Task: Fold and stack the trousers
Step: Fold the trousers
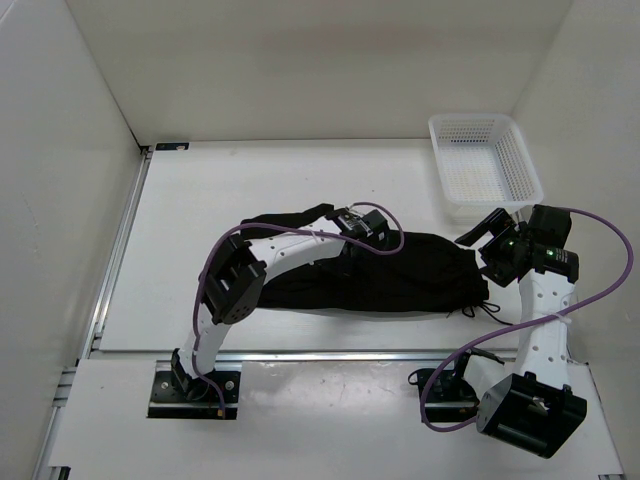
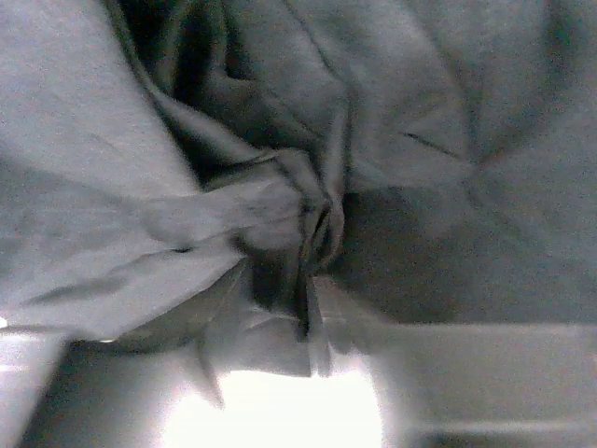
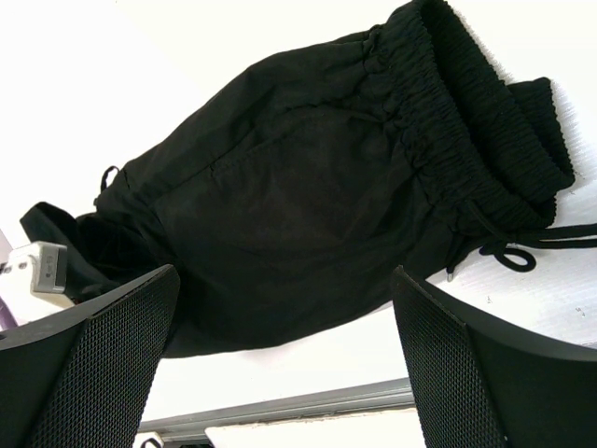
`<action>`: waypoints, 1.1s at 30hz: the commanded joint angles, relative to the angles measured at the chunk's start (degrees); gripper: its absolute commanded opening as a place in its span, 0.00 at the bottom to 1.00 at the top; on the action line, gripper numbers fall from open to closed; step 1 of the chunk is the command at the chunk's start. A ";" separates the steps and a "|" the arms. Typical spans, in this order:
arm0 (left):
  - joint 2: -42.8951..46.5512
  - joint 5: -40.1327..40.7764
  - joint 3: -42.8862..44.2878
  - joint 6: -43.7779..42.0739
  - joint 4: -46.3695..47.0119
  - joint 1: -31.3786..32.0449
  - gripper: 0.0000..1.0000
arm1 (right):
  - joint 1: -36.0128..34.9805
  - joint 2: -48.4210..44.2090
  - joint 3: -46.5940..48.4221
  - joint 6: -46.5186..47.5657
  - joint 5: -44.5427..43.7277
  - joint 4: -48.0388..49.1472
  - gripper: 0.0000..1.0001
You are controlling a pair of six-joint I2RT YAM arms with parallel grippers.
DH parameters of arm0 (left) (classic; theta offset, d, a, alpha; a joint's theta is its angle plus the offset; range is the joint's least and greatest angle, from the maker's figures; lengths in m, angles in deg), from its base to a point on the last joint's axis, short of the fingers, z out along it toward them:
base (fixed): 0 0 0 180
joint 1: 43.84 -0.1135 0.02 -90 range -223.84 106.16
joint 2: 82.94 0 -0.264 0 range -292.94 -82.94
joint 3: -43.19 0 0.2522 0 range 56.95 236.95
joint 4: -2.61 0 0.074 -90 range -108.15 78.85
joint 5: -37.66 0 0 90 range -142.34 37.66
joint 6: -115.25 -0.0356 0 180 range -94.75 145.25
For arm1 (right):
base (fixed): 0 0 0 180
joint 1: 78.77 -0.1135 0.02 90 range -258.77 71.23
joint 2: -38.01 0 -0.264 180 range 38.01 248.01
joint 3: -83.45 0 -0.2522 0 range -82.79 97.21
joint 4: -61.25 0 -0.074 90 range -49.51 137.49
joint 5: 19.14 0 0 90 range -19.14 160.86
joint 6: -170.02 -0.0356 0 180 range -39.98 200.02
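Note:
The black trousers (image 1: 400, 275) lie crumpled across the middle of the table, with the elastic waistband (image 3: 466, 121) and thin drawstring (image 3: 522, 250) at the right end. My left gripper (image 1: 385, 238) is down on the middle of the cloth. In the left wrist view it (image 2: 315, 289) is shut on a bunched fold of the trousers (image 2: 280, 201). My right gripper (image 1: 483, 232) hovers just off the waist end, apart from the cloth. In the right wrist view it (image 3: 284, 280) is wide open and empty, with the trousers (image 3: 298, 196) ahead of its mesh-padded fingers (image 3: 103, 355).
A white mesh plastic basket (image 1: 520, 160) stands at the back right, just beyond my right gripper. A metal rail (image 1: 330, 352) runs along the table's near edge and another (image 1: 120, 250) along the left side. White walls enclose the table.

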 commanded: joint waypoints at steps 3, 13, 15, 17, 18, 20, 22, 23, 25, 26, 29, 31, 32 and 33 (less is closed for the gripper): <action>2.78 7.12 3.41 2.69 -2.10 0.31 0.18 | -0.18 -0.88 0.01 -0.05 1.28 0.56 0.99; 15.60 0.82 1.67 -7.05 -6.33 0.31 0.10 | -0.18 -0.88 0.63 -0.05 1.81 0.03 0.99; 18.15 -1.57 0.61 -7.59 -6.33 0.31 0.10 | -0.18 -0.88 0.63 -0.05 1.81 0.03 0.99; 18.69 -4.02 -1.14 -7.59 -6.33 0.92 0.10 | -0.18 -0.88 0.63 -0.05 1.81 0.03 0.99; 18.69 -4.04 -1.15 -7.59 -6.33 1.88 0.10 | -0.18 -0.88 0.63 -0.05 1.81 0.03 0.99; 18.08 -6.05 -1.85 -6.37 -5.80 2.59 0.10 | -0.18 -0.88 0.63 -0.05 1.81 0.03 0.99; 15.89 -7.11 -3.43 -5.84 -4.30 3.12 0.28 | -0.18 -0.88 0.63 -0.05 1.81 0.55 0.99; 14.83 -7.11 -3.43 -5.22 -4.30 3.64 0.86 | -0.18 -0.88 0.63 -0.05 1.81 0.56 0.99; 13.51 -7.11 -1.86 -5.22 -5.70 3.65 1.00 | -0.18 -0.88 0.63 -0.05 1.81 0.56 0.99; 12.98 -5.72 -0.98 -5.22 -6.41 3.65 1.00 | -0.18 -0.88 0.63 -0.05 1.81 0.56 0.99; 14.64 -4.48 4.20 -5.83 -8.87 3.12 1.00 | -0.18 -0.88 0.63 -0.05 1.81 0.56 0.99; 16.13 -3.86 8.07 -6.54 -9.40 0.93 0.96 | -0.18 -0.88 0.63 -0.05 1.81 0.56 0.99; 18.05 -4.47 8.69 -7.23 -10.01 -0.38 0.92 | -0.18 -0.88 0.63 -0.05 1.81 0.56 0.99; 19.03 -5.61 8.69 -7.24 -10.02 -3.70 0.89 | -0.18 -0.88 0.63 -0.05 1.81 0.56 0.99</action>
